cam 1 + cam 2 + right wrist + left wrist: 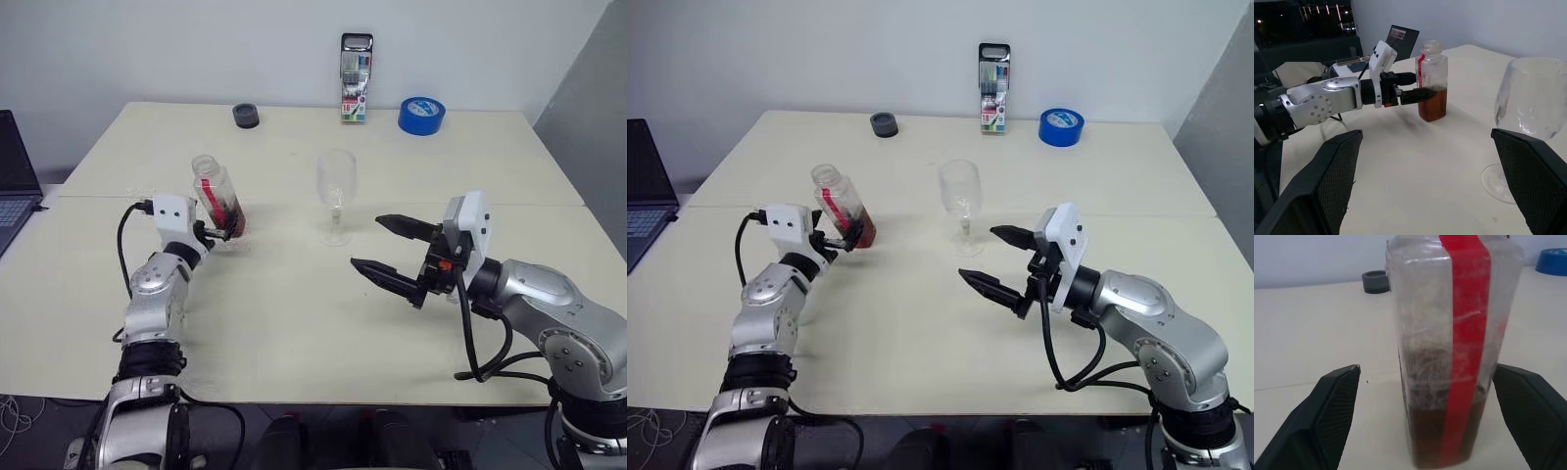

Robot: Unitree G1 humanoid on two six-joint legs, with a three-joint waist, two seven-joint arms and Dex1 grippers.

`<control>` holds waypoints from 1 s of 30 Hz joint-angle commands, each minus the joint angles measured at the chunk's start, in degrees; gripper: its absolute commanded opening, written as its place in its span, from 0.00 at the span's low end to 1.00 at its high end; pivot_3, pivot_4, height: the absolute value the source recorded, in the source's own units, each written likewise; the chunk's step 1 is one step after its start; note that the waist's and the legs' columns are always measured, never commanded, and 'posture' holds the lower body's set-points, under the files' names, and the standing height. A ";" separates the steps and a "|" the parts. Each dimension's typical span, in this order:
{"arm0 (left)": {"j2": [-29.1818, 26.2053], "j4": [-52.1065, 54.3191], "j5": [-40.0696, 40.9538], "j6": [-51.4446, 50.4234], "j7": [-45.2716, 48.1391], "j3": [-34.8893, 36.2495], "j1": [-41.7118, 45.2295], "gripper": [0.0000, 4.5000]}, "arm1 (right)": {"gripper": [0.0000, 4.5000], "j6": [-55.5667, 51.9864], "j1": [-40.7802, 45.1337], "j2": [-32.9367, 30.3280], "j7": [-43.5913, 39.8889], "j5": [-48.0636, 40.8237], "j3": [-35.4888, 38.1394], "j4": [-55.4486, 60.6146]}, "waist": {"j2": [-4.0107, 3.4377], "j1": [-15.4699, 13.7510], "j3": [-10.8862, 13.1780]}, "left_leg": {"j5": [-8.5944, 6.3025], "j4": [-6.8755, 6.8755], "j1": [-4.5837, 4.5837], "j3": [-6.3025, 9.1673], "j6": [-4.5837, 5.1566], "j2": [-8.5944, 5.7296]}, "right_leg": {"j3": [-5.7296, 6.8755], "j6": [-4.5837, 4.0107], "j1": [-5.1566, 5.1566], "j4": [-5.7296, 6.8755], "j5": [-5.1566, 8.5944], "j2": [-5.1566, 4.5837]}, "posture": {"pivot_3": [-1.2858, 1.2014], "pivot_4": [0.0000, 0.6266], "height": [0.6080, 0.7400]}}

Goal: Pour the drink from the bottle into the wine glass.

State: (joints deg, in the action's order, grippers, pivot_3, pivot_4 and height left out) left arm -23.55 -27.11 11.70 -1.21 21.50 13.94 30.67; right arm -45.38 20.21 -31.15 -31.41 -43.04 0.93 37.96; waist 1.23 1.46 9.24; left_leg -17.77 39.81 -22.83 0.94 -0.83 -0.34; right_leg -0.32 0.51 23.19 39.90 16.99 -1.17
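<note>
The clear bottle (214, 191) with a red label strip stands uncapped on the table, left of centre. The reddish-brown drink (1426, 433) fills its lowest part. My left gripper (225, 229) is open, one finger on each side of the bottle's lower half, and the left wrist view shows a gap only on the left. The empty wine glass (336, 188) stands upright to the right of the bottle. My right gripper (366, 242) hovers open just right of and in front of the glass, its fingers (1327, 186) pointing towards the glass and the bottle, holding nothing.
At the table's far edge are a dark round cap (246, 116), a tall marker pack (356, 78) and a blue tape roll (421, 115). A laptop (15, 181) sits off the left side. A seam (549, 204) runs across the tabletop behind the glass.
</note>
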 commanded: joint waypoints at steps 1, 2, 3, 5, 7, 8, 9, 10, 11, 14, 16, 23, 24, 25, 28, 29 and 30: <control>0.19 -4.91 -1.05 5.36 -0.25 -0.17 3.53 1.00 | 1.00 0.64 0.73 -0.48 0.22 -1.15 1.10 2.37 | 0.00 0.00 0.00 | 0.00 0.00 0.00 0.00 0.00 0.00 | 0.00 0.00 0.00 0.00 0.00 0.00 | 0.52 0.24 1.00; 0.23 -6.29 -1.17 6.21 -0.18 -0.18 4.16 1.00 | 1.00 0.70 0.58 -0.53 0.31 -1.19 1.13 2.46 | 0.00 0.01 0.00 | 0.00 0.00 -0.02 0.00 0.00 0.00 | 0.01 0.00 0.01 0.00 0.00 0.00 | 0.52 0.24 1.00; 0.24 -7.32 -1.25 6.89 -0.09 -0.19 4.59 1.00 | 1.00 0.74 0.49 -0.58 0.39 -1.24 1.15 2.51 | 0.00 0.02 0.00 | 0.00 0.00 -0.01 0.00 0.00 0.00 | 0.01 0.00 0.01 0.00 0.00 0.00 | 0.52 0.24 1.00; -0.04 -9.45 -1.81 8.01 -0.29 -0.35 5.30 1.00 | 1.00 0.77 0.52 -0.59 0.55 -1.25 1.16 2.43 | 0.00 0.04 0.00 | 0.00 0.00 -0.01 0.01 0.00 0.00 | 0.01 0.00 0.01 0.00 0.00 0.00 | 0.52 0.24 1.00; -0.34 -11.18 -2.02 8.94 -0.16 -0.23 5.40 0.91 | 1.00 0.90 0.34 -0.68 0.61 -1.11 1.21 2.47 | 0.00 0.04 0.00 | 0.00 0.00 -0.01 0.00 0.00 0.00 | 0.01 0.00 0.01 0.01 0.00 0.00 | 0.52 0.24 1.00; -0.41 -11.72 -2.01 9.33 -0.03 -0.14 5.43 0.87 | 1.00 0.96 0.27 -0.73 0.61 -1.06 1.23 2.51 | 0.00 0.04 0.00 | 0.00 0.00 -0.01 0.00 0.00 0.00 | 0.01 0.00 0.01 0.01 0.00 0.00 | 0.52 0.24 1.00; -0.46 -12.10 -1.96 9.67 0.13 -0.09 5.46 0.80 | 1.00 0.99 0.21 -0.75 0.63 -1.06 1.26 2.53 | 0.00 0.05 0.00 | 0.00 0.00 0.00 0.00 0.00 0.00 | 0.01 0.00 0.01 0.01 0.00 0.00 | 0.52 0.24 1.00; -0.53 -12.33 -1.89 9.93 0.27 -0.03 5.45 0.73 | 1.00 1.06 0.13 -0.78 0.63 -1.00 1.27 2.55 | 0.00 0.05 0.00 | 0.00 0.00 -0.01 0.00 0.00 0.00 | 0.01 0.00 0.01 0.01 0.00 0.00 | 0.52 0.24 1.00; -0.57 -12.46 -1.76 10.08 0.43 0.05 5.42 0.67 | 1.00 1.11 0.06 -0.80 0.66 -0.96 1.30 2.57 | 0.00 0.05 0.00 | 0.00 0.00 -0.01 0.01 0.00 0.00 | 0.01 0.00 0.01 0.01 0.00 0.00 | 0.52 0.24 1.00; -0.58 -13.05 -1.46 10.50 0.75 0.17 5.68 0.45 | 1.00 1.22 0.09 -0.85 0.64 -0.80 1.27 2.41 | 0.00 0.07 0.00 | 0.00 0.00 0.00 0.00 0.00 0.00 | 0.01 0.00 0.01 0.02 0.00 0.00 | 0.52 0.24 1.00; -0.57 -13.35 -1.42 10.77 0.69 0.18 5.85 0.38 | 1.00 1.39 0.07 -0.88 0.54 -0.62 1.24 2.22 | 0.00 0.08 0.00 | 0.00 0.01 0.00 0.00 0.00 0.00 | 0.01 0.00 0.01 0.03 0.00 0.00 | 0.52 0.24 1.00; -2.11 -10.99 -3.73 10.05 -0.33 -1.29 6.36 0.37 | 1.00 2.76 -0.49 -0.65 1.36 1.05 1.43 1.86 | 0.00 0.08 0.00 | 0.00 0.01 0.00 0.00 0.00 0.00 | 0.01 0.00 0.01 0.03 0.00 0.00 | 0.52 0.24 1.00; -2.78 -9.74 -4.56 9.96 -0.08 -2.03 6.56 0.37 | 1.00 3.11 -0.56 -0.50 1.80 1.50 1.58 1.85 | 0.01 0.08 0.00 | 0.00 0.01 0.00 0.01 0.00 0.00 | 0.01 0.00 0.02 0.03 0.00 0.00 | 0.52 0.24 1.00; -3.51 -8.38 -5.49 9.58 0.19 -2.83 6.99 0.37 | 1.00 3.55 -0.60 -0.32 2.20 2.06 1.78 1.82 | 0.01 0.09 0.00 | 0.00 0.01 0.00 0.01 -0.01 0.00 | 0.01 0.00 0.02 0.03 0.00 0.00 | 0.52 0.24 1.00; -5.35 -5.35 -7.21 8.75 1.27 -4.69 8.72 0.37 | 1.00 5.13 -0.77 0.10 3.19 3.59 2.28 1.24 | 0.03 0.01 0.01 | 0.01 0.01 -0.04 0.02 -0.01 0.00 | 0.02 0.00 0.04 0.04 0.00 0.00 | 0.52 0.24 1.00; -5.69 -4.76 -7.42 8.53 1.60 -5.05 9.07 0.37 | 1.00 5.56 -0.85 0.24 3.42 3.94 2.42 0.99 | 0.03 -0.01 0.01 | 0.01 0.03 -0.05 0.03 -0.02 0.00 | 0.03 0.00 0.05 0.03 0.00 0.00 | 0.52 0.24 1.00; -6.57 -3.81 -8.53 8.65 2.54 -6.34 9.85 0.37 | 1.00 7.07 -0.94 0.50 3.61 5.06 2.80 0.29 | 0.03 -0.02 0.01 | 0.01 0.04 -0.06 0.03 -0.02 0.00 | 0.03 0.00 0.04 0.02 0.00 -0.01 | 0.52 0.24 1.00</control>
State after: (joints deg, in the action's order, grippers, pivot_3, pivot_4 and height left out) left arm -28.57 -35.45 4.38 6.56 22.82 8.82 37.75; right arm -41.15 19.17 -31.02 -28.42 -39.12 1.36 37.78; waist 1.26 1.44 9.26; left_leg -17.76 39.85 -22.90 0.97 -0.85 -0.35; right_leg -0.30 0.51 23.23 39.93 16.99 -1.19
